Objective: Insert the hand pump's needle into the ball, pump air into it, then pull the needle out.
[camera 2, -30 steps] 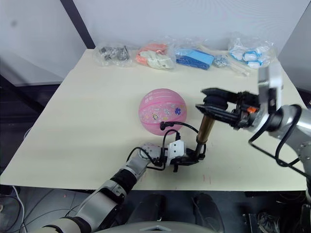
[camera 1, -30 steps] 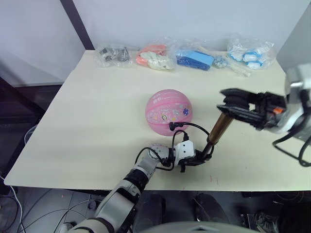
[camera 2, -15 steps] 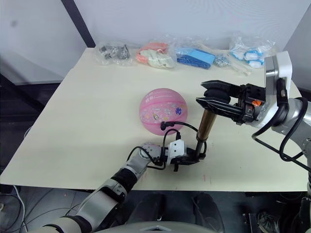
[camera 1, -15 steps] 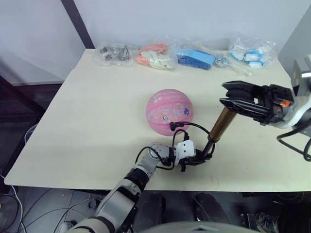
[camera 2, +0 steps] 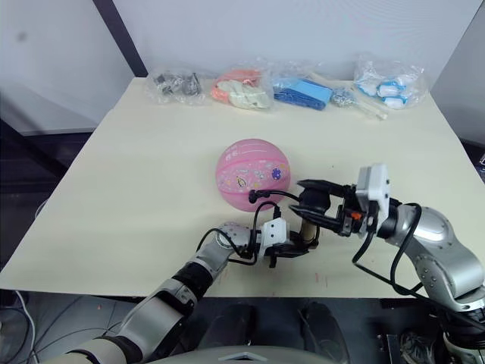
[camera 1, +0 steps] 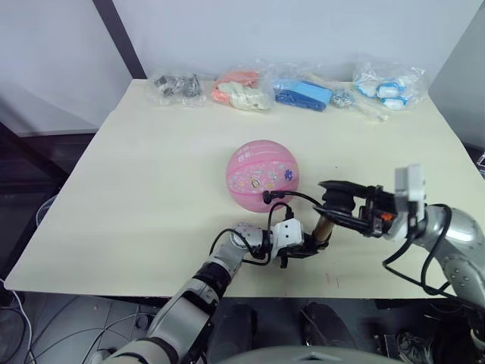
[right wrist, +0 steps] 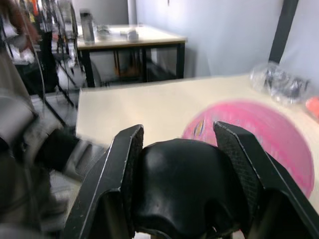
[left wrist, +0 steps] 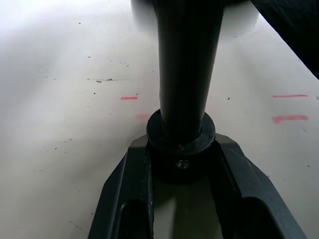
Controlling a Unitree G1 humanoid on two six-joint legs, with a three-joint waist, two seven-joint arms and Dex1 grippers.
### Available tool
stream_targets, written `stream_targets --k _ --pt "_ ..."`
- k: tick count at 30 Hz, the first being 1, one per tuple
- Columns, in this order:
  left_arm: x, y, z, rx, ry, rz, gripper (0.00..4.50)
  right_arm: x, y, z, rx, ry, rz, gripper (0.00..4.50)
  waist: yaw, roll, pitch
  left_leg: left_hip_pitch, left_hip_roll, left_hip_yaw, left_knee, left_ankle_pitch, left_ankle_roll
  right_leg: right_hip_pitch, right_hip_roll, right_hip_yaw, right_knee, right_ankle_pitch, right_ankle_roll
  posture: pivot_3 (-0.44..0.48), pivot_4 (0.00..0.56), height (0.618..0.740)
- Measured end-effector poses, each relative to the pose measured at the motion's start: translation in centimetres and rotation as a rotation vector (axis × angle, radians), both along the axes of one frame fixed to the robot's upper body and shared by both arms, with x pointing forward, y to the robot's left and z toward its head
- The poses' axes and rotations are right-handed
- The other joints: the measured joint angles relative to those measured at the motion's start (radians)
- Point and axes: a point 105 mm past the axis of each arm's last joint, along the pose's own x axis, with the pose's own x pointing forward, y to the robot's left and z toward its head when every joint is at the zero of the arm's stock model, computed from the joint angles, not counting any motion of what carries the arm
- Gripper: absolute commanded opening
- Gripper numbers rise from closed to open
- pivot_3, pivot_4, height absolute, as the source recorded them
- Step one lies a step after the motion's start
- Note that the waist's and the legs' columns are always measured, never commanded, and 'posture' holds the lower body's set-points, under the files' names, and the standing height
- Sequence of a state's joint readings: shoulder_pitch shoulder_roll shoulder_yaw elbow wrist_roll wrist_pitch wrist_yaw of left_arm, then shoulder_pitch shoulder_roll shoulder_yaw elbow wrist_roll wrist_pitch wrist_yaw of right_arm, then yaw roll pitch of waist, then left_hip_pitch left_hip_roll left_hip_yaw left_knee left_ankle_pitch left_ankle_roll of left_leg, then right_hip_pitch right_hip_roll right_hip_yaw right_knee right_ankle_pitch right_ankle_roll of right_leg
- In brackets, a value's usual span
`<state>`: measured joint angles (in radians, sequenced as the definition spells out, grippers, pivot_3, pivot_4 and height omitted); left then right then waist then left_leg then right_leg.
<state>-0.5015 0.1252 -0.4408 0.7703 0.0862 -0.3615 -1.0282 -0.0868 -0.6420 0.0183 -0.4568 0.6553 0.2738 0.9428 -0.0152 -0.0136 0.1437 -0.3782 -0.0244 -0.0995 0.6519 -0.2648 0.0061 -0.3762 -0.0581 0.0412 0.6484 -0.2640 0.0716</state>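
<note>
Brass pump upright, handle pressed low

Left fingers [camera 1: 307,247] clamp the hand pump [camera 1: 325,225] base on the bench [camera 1: 151,182]; right fingers [camera 1: 331,202] grip its handle directly above, beside the ball [camera 1: 262,174].

One ball, one pump, four bags, two grippers.
On the table [camera 1: 136,189]: one pink ball [camera 1: 261,174], one hand pump [camera 1: 326,224] with one thin black hose [camera 1: 292,196], four clear bagged items [camera 1: 284,91] along the far edge; also two grippers, left gripper [camera 1: 303,249] and right gripper [camera 1: 339,206].
</note>
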Motion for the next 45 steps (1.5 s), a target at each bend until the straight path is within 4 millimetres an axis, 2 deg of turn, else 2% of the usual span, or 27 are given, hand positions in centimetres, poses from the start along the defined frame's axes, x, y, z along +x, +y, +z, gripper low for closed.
stream_targets --k 6,11,15,18,20,21,35,42,45 --pt "0.0 0.1 0.0 0.000 0.000 0.003 1.01 0.3 0.1 -3.0 -0.035 0.030 -0.033 1.85 0.000 0.000 -0.001 0.000 0.001 -0.001 0.000 0.000 0.000 0.000 0.002 0.000 0.000 0.000 0.000 0.000 0.150 0.736" --pt "0.0 0.1 0.0 -0.001 -0.002 0.004 1.01 0.3 0.3 -3.0 -0.031 0.006 -0.034 1.85 0.000 0.001 -0.002 0.000 0.001 -0.001 0.000 0.000 0.000 0.000 0.002 0.000 0.000 0.000 0.000 0.000 0.150 0.736" --pt "0.0 0.1 0.0 -0.002 -0.002 0.004 1.01 0.8 -0.2 -1.9 -0.006 0.026 -0.039 1.85 0.000 0.002 0.000 -0.001 0.001 -0.001 0.000 0.000 0.000 0.000 0.002 0.001 0.000 0.000 0.000 0.000 0.150 0.736" --pt "-0.1 0.0 0.1 -0.006 -0.001 -0.002 1.01 1.1 -0.9 0.1 0.000 0.049 -0.026 1.85 0.002 0.003 0.001 -0.002 0.001 -0.001 0.000 0.000 0.000 -0.001 0.001 0.001 0.000 0.000 -0.001 0.000 0.150 0.736" --pt "-0.1 -0.1 0.1 -0.006 -0.001 -0.004 1.01 0.9 -0.9 1.2 0.008 0.039 -0.010 1.85 0.002 0.003 0.001 -0.002 0.001 -0.001 0.000 0.000 0.000 -0.001 0.001 0.001 0.000 0.000 -0.001 0.000 0.150 0.736" --pt "-0.1 -0.1 0.1 -0.006 0.000 -0.005 1.01 0.7 -1.0 2.7 0.015 0.024 0.007 1.85 0.002 0.003 0.002 -0.002 0.001 -0.001 0.000 0.000 0.000 -0.001 0.001 0.001 0.000 0.000 -0.001 0.000 0.150 0.736" --pt "-0.1 -0.1 0.2 -0.006 -0.001 -0.008 1.01 -0.4 -1.8 9.2 0.113 -0.041 0.066 1.85 0.002 0.003 0.003 -0.003 0.000 -0.001 0.000 0.000 0.000 -0.001 0.000 0.001 0.000 0.000 -0.001 0.000 0.150 0.736" --pt "0.0 -0.1 0.2 -0.003 0.000 -0.013 1.01 -0.5 -1.8 9.6 0.123 -0.045 0.074 1.85 0.002 0.003 0.003 -0.003 0.000 0.000 0.000 0.000 0.000 -0.001 0.000 0.001 0.000 0.000 -0.001 0.000 0.150 0.736" --pt "-0.1 -0.1 0.1 -0.001 0.000 -0.013 1.01 -0.6 -1.8 7.9 0.080 -0.026 0.052 1.85 0.002 0.003 0.003 -0.002 0.000 0.000 0.000 0.000 0.000 -0.001 0.000 0.000 -0.001 0.000 -0.001 0.000 0.150 0.736"
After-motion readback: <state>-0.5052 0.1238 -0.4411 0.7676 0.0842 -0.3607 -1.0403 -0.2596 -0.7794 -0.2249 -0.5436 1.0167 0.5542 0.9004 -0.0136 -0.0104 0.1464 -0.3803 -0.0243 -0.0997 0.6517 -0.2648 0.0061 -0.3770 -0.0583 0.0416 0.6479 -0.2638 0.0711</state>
